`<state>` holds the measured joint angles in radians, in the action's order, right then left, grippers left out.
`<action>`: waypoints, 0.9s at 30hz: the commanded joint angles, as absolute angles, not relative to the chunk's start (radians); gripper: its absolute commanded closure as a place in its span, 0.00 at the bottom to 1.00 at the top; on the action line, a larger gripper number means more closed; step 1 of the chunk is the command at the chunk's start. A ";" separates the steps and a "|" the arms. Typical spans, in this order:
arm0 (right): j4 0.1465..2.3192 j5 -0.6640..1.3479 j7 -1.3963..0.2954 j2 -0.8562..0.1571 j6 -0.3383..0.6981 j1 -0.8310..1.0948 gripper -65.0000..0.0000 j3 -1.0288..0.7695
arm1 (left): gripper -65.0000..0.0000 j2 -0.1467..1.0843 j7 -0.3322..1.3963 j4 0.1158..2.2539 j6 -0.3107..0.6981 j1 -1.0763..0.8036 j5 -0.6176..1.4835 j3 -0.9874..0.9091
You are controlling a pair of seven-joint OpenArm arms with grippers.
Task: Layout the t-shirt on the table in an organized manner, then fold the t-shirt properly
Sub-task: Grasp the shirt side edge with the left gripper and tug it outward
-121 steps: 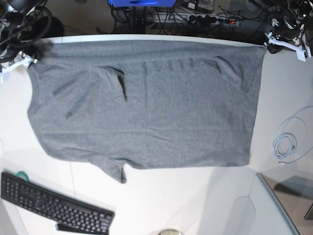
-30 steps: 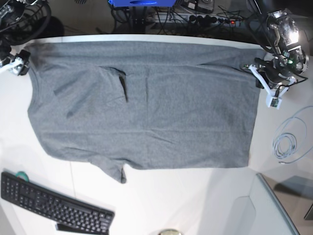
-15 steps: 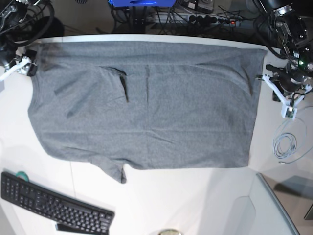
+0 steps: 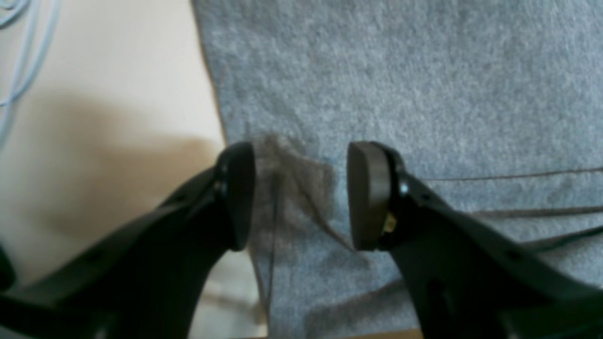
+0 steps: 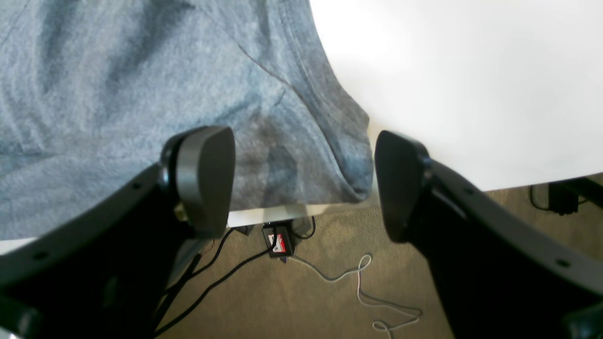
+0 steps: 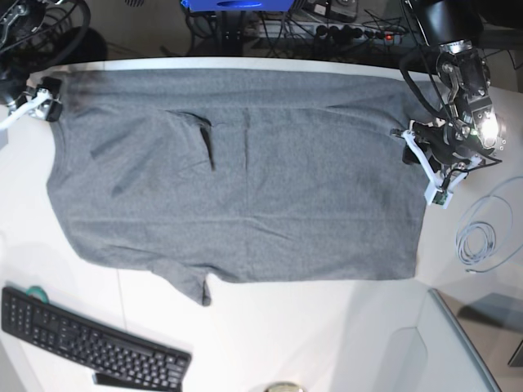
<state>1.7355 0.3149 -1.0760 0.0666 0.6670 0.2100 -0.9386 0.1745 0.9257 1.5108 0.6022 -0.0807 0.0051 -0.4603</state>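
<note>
**Shirt lies flat, both grippers wait at its edges**

The grey t-shirt (image 6: 237, 175) is spread out wide on the white table (image 6: 327, 335). It lies mostly flat, with a small dark crease near the middle and one sleeve poking out at the near edge. Spread like this, it looks ready for folding.

The left gripper (image 4: 299, 195) sits over the side edge of the shirt. Its jaws are partly open, and a little bump of cloth stands between them. The fingers (image 4: 238, 193) do not seem to press on it, so I think it holds nothing.

The right gripper (image 5: 301, 181) is at the far corner, where the shirt meets the table's edge. Its jaws are wide open above the thick hem, not gripping it.

There is lots of bare table at the near side for folding. The far edge is tight, because the shirt reaches right to it. A black keyboard (image 6: 90, 339) sits at the near corner, and a pale coiled cable (image 6: 478, 241) lies close to the left arm. Both could get in the way.
</note>
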 commanded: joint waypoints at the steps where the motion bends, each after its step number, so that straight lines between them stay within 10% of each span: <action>1: 1.758 0.329 -1.063 0.056 0.677 0.205 0.33 -0.943 | 0.57 0.188 0.914 1.520 0.596 -0.073 0.010 -0.464; 16: 1.758 0.329 -1.063 0.056 0.679 0.205 0.33 -0.943 | 0.57 0.188 0.852 1.431 0.596 -0.073 0.010 -0.463; 22: 1.758 0.329 -1.064 0.056 0.679 0.205 0.33 -0.949 | 0.98 0.188 0.849 1.353 0.596 -0.047 0.012 -0.466; 27: 1.758 0.329 -1.059 0.056 0.679 0.219 0.33 -0.943 | 1.00 0.188 0.849 1.406 0.595 -0.042 0.013 -0.475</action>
